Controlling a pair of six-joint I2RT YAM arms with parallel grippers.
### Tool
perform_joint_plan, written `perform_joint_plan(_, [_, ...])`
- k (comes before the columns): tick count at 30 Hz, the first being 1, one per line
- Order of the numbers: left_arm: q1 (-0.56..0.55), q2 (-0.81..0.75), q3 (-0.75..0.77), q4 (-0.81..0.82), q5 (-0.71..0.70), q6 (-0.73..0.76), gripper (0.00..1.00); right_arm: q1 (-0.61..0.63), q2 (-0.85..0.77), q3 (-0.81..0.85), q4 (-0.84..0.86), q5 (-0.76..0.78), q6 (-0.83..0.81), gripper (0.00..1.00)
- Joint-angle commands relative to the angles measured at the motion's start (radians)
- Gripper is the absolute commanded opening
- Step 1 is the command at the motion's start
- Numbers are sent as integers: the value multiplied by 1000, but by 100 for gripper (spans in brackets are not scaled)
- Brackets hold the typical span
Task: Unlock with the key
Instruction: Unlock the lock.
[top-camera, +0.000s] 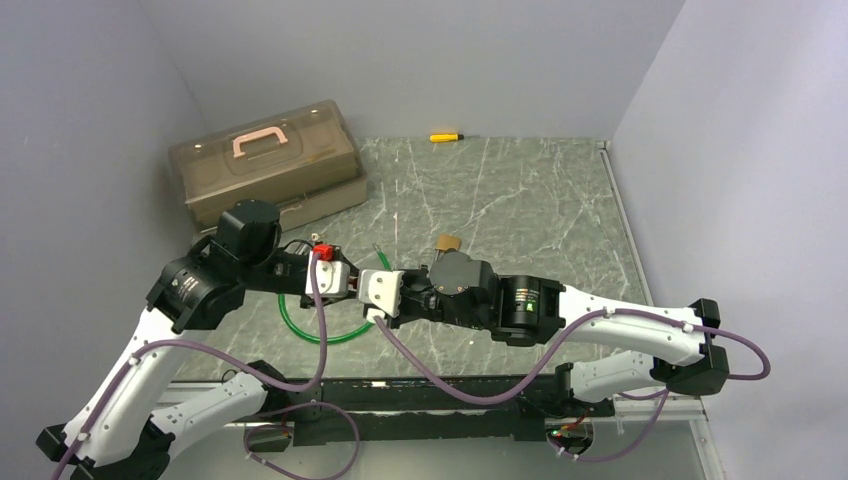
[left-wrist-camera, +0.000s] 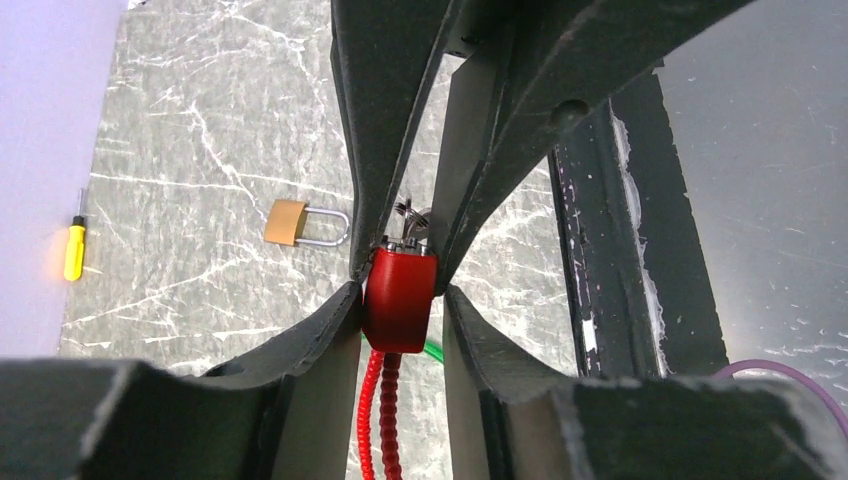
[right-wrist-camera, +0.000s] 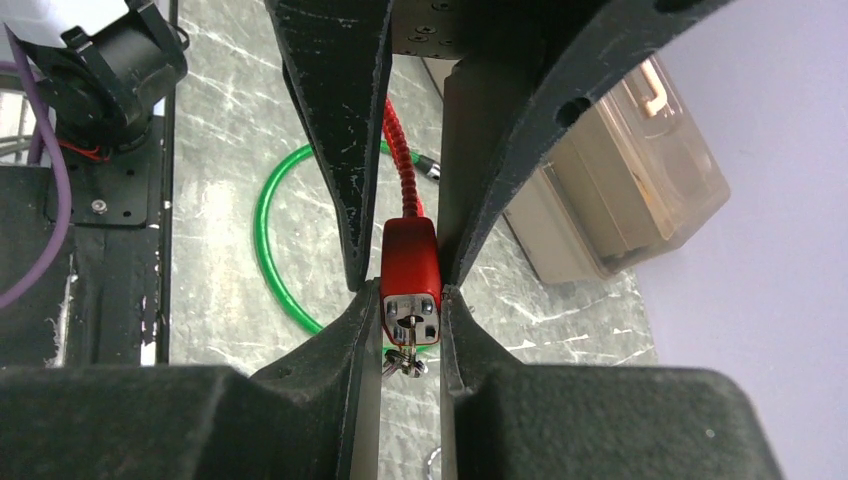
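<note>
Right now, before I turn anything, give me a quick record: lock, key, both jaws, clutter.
lock: red cable lock, between the two grippers
key: key sits in the keyhole
right gripper: jaws shut on the keyhole end
left gripper: jaws flank the cable end; contact unclear
clutter: brass padlock, yellow screwdriver, toolbox, green cable

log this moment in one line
left fingers: closing around red cable-lock body | right fingers: on same body | small metal key: in keyhole | brass padlock: untouched
</note>
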Motion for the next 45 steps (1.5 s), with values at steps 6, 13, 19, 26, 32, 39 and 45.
perform_joint_plan(6, [21, -25, 14, -16, 119, 22, 19, -37, -28, 39, 109, -124, 75, 0])
perform_joint_plan(13, [45, -44, -10, -40, 179, 35, 42, -88, -56, 54, 85, -255, 102, 0])
perform_joint_plan(19, [51, -47, -8, -66, 195, 67, 51, -94, -37, 78, 59, -302, 100, 0])
perform_joint_plan(26, [61, -58, -29, -44, 171, 56, 34, -95, -19, 90, 54, -326, 104, 0])
perform_joint_plan(32, [71, -63, -43, 5, 128, 17, 3, -95, -11, 98, 64, -366, 114, 5])
perform_joint_plan(39, [87, -75, -56, 57, 90, -62, 0, -114, -89, 103, 26, -373, 92, 48])
perform_joint_plan(45, [97, -73, -48, 83, 86, -109, 0, -172, -157, 100, -36, -425, 116, 53])
